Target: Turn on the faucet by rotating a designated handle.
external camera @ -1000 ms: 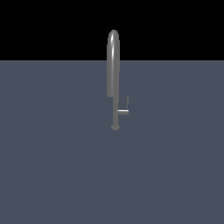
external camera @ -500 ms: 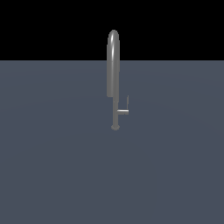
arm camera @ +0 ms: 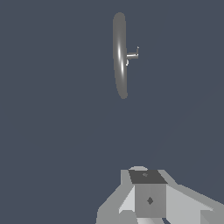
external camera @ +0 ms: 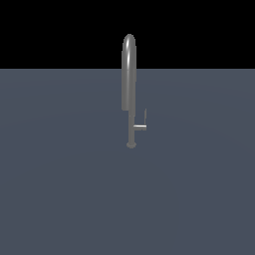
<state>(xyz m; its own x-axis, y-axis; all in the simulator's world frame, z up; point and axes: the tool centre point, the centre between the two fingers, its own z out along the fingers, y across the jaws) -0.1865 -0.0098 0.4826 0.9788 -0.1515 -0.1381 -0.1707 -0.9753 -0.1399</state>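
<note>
Claw (arm camera: 151,199) cut off — jaws' state unclear; handle (external camera: 141,126) tiny.

I see a flat, plain slate-grey surface (external camera: 60,199) filling the lower part of the exterior view. Directly on it stands only the faucet (external camera: 129,74), planted on its small round base (external camera: 131,145), upright near the surface's middle.

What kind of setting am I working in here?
Most likely a bare simulated test scene, not a real kitchen: a lone faucet with its small handle stands on a flat, featureless grey floor under a black backdrop. No sink or counter shows.
</note>
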